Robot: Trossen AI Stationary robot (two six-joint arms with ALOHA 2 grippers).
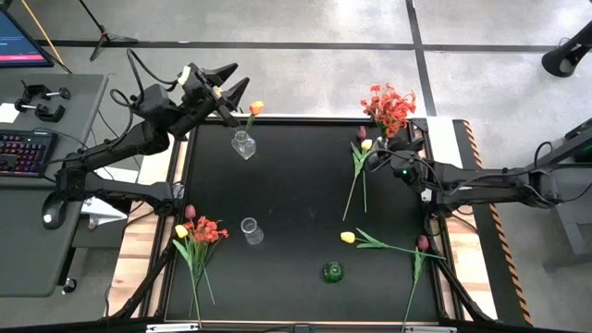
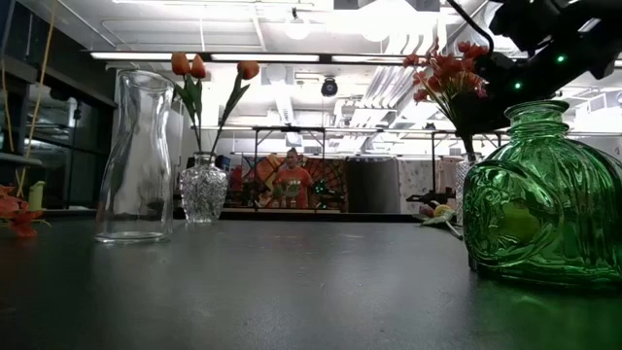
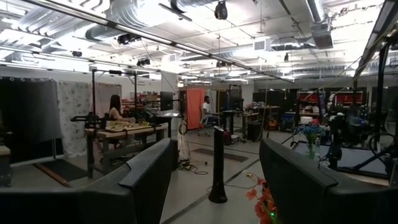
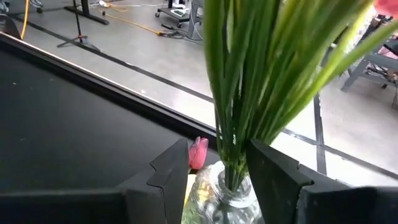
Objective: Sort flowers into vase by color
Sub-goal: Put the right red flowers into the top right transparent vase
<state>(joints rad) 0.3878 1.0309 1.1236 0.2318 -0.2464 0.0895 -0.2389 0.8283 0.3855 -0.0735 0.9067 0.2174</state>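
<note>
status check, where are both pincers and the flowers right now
Left pincer open, raised past the table's far edge. Right pincer closed around red-orange spray stems in the far-right vase. Loose tulips on the table; nothing blocking.

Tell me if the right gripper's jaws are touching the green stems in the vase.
Cannot tell. The right wrist view shows the right gripper straddling the green stems above the vase, but contact isn't plain.

Behind the right gripper, the red-orange blossom spray loses its blooms past the frame's edge. The glass vase under those fingers is cut off. A pink tulip head peeks from behind one finger.
</note>
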